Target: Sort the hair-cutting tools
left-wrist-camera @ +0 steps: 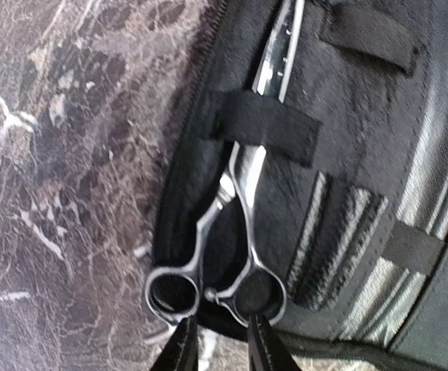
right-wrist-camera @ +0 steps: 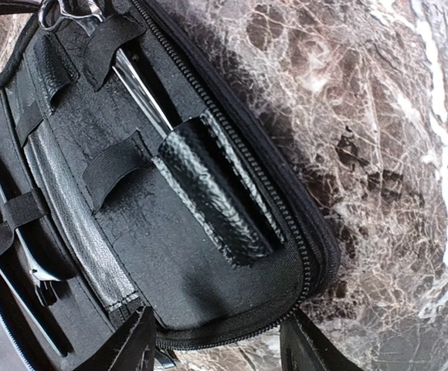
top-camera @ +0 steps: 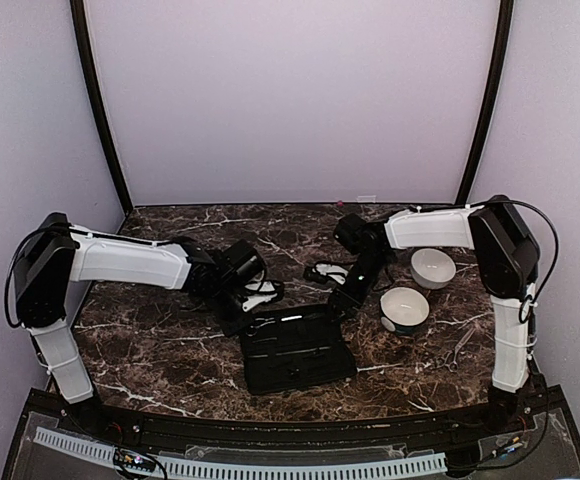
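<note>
A silvery pair of scissors [left-wrist-camera: 232, 224] lies strapped inside the open black zip case [top-camera: 295, 350], its ring handles toward my left gripper [left-wrist-camera: 220, 349]. That gripper is open, its fingertips [left-wrist-camera: 179, 348] just short of the two rings. My right gripper [right-wrist-camera: 220, 352] is open wide, straddling a corner of the case [right-wrist-camera: 232, 309]. There the scissors' blade [right-wrist-camera: 143, 93] runs under straps into a shiny black sleeve [right-wrist-camera: 208, 193]. Another thin tool [right-wrist-camera: 23, 270] is strapped at the left. A second pair of scissors [top-camera: 457, 350] lies loose on the table at the right.
Two round white bowls [top-camera: 433, 267] [top-camera: 404, 308] stand right of the case on the dark marble table [top-camera: 160, 350]. Nothing lies behind the case between the two arms. Both grippers [top-camera: 245, 305] [top-camera: 345, 298] hang over the case's far edge.
</note>
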You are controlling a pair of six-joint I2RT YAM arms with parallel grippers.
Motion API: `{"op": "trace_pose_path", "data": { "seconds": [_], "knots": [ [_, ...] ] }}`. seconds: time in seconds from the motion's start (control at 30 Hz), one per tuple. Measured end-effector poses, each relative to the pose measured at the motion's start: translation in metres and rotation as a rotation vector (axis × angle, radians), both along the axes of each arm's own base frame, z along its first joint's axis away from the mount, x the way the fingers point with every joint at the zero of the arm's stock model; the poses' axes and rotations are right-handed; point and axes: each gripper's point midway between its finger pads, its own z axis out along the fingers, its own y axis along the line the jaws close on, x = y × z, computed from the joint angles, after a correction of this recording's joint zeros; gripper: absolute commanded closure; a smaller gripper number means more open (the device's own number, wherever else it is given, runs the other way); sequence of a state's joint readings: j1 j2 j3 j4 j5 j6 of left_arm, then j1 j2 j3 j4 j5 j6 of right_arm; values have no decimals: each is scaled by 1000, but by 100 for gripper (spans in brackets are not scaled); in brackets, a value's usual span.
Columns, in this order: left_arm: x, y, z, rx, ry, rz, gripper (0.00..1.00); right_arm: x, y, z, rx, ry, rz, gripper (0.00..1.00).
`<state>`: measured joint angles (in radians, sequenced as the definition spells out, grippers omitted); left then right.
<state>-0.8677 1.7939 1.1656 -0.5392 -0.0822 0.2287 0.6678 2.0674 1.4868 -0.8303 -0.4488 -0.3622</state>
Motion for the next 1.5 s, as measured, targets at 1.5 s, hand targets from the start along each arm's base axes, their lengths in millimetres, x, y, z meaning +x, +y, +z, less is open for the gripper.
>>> {"op": "trace_pose_path", "data": {
  "seconds": [1.5],
  "knots": [
    [17, -59, -9, -100, -65, -74, 79, -2, 0, 0, -7, 5, 7, 44]
  ]
}}
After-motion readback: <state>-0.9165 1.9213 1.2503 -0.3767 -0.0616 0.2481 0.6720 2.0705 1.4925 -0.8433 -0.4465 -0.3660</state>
